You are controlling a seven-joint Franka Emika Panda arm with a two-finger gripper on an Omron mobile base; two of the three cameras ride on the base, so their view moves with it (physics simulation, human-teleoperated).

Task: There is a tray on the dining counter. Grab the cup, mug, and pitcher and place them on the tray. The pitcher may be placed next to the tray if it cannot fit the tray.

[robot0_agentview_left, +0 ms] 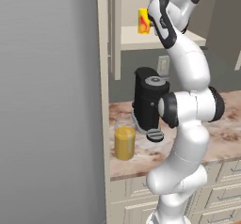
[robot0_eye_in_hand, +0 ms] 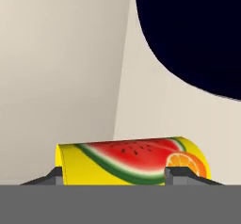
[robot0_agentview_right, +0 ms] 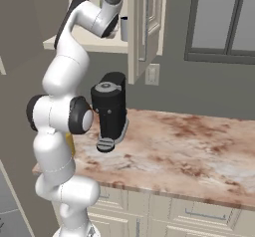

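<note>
Cup (robot0_eye_in_hand: 132, 162), yellow with a watermelon print, is flanked by the end effector (robot0_eye_in_hand: 117, 176) fingertips on a shelf (robot0_agentview_left: 162, 37); whether it is gripped cannot be told.

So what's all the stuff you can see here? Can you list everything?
cup: one, yellow with a watermelon and orange picture, on the open cabinet shelf, between the fingertips.
mug: one, grey, on the same shelf, behind the cabinet door's edge.
pitcher: one, clear with yellow-orange liquid, on the counter's left end.
coffee machine: one, black, on the counter beside the pitcher.
counter: one, beige and reddish-brown marbled top, over white drawers.
wall socket: one, white, above the counter.
gripper: one, dark fingertips either side of the cup.
</note>
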